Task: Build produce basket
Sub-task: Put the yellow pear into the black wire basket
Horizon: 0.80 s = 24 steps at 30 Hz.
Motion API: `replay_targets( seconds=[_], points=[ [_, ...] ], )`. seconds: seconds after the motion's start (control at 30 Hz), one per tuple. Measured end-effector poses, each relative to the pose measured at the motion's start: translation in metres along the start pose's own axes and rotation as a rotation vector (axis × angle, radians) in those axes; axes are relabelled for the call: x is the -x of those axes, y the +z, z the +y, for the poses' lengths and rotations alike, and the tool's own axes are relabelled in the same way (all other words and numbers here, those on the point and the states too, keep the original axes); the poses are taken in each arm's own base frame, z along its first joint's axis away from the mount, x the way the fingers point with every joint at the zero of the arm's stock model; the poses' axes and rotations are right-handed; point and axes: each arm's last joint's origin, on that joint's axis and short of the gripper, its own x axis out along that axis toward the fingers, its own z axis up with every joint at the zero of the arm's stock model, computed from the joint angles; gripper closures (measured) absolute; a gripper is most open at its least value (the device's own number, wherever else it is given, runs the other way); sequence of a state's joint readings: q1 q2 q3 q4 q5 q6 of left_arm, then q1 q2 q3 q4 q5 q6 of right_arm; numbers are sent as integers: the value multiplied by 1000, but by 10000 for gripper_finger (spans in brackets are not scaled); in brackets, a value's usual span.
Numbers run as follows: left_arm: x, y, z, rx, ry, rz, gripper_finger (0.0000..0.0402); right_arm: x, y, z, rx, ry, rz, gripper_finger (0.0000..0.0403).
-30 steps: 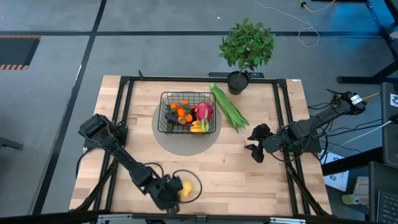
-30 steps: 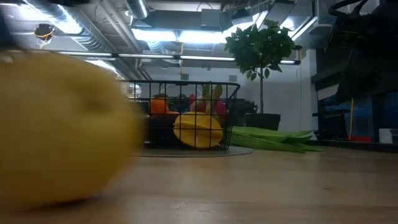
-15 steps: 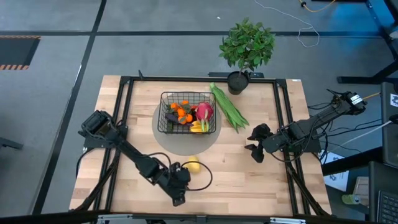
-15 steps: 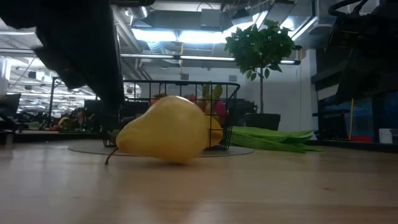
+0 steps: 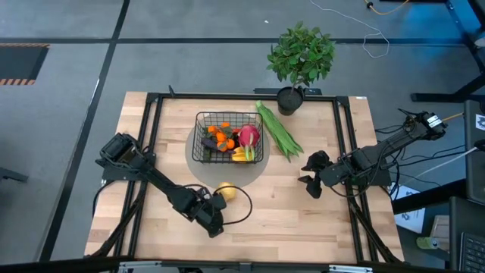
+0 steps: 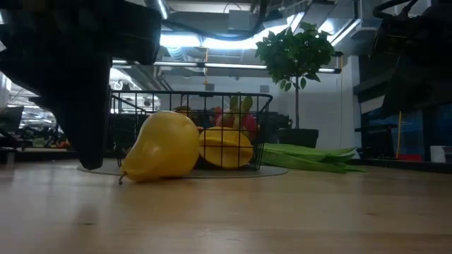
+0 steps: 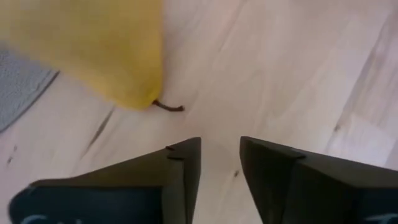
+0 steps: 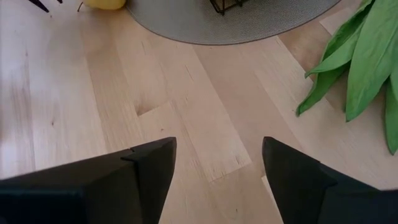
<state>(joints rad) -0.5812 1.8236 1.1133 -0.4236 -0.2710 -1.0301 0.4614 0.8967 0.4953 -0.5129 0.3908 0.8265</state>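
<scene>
The black wire basket stands on a round grey mat. It holds a pink dragon fruit, small oranges, a dark eggplant and yellow fruit. Long green pods lie on the table to its right. A yellow pear lies on its side at the mat's near edge. Its stem points at my left gripper, which is low just near-side of it, narrowly open and touching nothing. My right gripper waits part open, right of the mat.
A potted leafy plant stands at the far edge, behind the pods. A black metal frame runs around the tabletop. Bare wood lies between the mat and the near edge, and between the two grippers. A cable loops beside the left wrist.
The pear lay at my left gripper by the table's near edge. It has since rolled away toward the far edge and stopped against the mat's near rim, in front of the basket. My left gripper has followed it, moving from the near edge toward the mat.
</scene>
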Motion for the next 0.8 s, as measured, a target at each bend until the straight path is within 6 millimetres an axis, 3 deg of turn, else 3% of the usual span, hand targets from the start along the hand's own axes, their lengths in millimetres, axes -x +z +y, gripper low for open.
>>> replay_targets(
  seconds=[0.43, 0.8],
  points=[
    [-4, 14, 11, 73, 55, -44, 207, 0, 0, 0, 1, 0, 0, 176],
    [-6, 18, 13, -21, 64, -44, 191, 0, 0, 0, 20, -1, 0, 176]
  ],
)
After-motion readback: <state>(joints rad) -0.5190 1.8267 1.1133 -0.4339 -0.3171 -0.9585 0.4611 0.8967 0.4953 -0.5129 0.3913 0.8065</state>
